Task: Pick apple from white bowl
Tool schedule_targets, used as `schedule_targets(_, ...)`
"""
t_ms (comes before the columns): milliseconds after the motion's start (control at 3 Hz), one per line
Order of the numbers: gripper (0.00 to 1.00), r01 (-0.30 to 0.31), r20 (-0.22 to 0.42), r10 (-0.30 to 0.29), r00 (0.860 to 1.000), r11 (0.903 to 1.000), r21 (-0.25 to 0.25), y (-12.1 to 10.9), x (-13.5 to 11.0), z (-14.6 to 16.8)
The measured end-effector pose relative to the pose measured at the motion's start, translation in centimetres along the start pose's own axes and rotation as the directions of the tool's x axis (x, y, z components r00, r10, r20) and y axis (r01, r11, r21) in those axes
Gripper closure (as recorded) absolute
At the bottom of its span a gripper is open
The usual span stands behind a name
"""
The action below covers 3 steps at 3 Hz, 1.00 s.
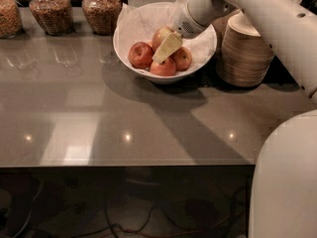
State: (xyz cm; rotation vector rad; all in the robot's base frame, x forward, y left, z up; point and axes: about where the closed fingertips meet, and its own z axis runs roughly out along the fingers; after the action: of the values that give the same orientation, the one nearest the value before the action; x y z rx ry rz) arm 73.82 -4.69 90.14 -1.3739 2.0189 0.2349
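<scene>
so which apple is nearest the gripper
The tall apple with the yellowish blush, at the back of the bowl; the gripper overlaps its front. The other three are redder.
</scene>
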Motion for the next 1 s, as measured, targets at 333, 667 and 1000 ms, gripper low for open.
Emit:
schedule_targets(333, 0.73, -0.009, -0.008, 0.009, 1.0, 0.9999, -0.006, 0.2, 0.2, -0.4)
schedule_targets(667, 0.96, -0.01, -0.008, 0.01, 1.0, 0.9999, -0.006, 0.2, 0.2, -0.5)
schedule_targets(1000, 1.0, -0.032, -0.013, 0.032, 0.999, 0.9994, -0.009, 0.6, 0.7, -2.1)
